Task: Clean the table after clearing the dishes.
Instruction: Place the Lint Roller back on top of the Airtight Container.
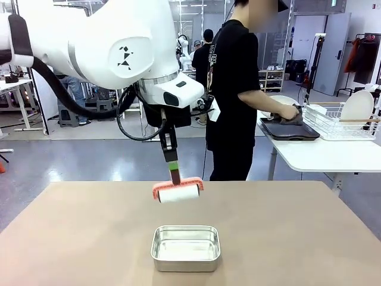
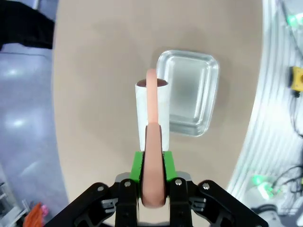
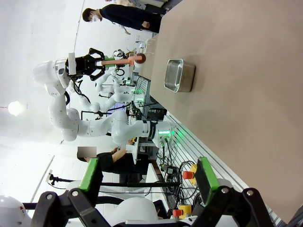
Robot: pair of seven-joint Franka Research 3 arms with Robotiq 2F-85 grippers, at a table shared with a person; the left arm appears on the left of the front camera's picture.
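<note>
My left gripper (image 1: pixel 173 166) hangs over the far middle of the tan table (image 1: pixel 71 238). It is shut on the salmon handle of a lint roller (image 1: pixel 177 193). The white roll is in the air, well clear of the tabletop. From the left wrist, the green pads (image 2: pixel 137 165) clamp the handle and the roller (image 2: pixel 152 109) points at the table (image 2: pixel 104 71). My right gripper (image 3: pixel 147 175) is open and holds nothing, off the table's near side. On the white side table (image 1: pixel 321 158), a person's hand rests on a dark tray (image 1: pixel 290 131). A white plate (image 1: pixel 358 106) stands in a wire rack.
A small steel pan (image 1: pixel 186 247) sits on the table near the front middle, just short of the roller; it also shows as the pan (image 2: pixel 189 92) and the pan (image 3: pixel 180 74). The person stands beyond the far edge, turned to the side table.
</note>
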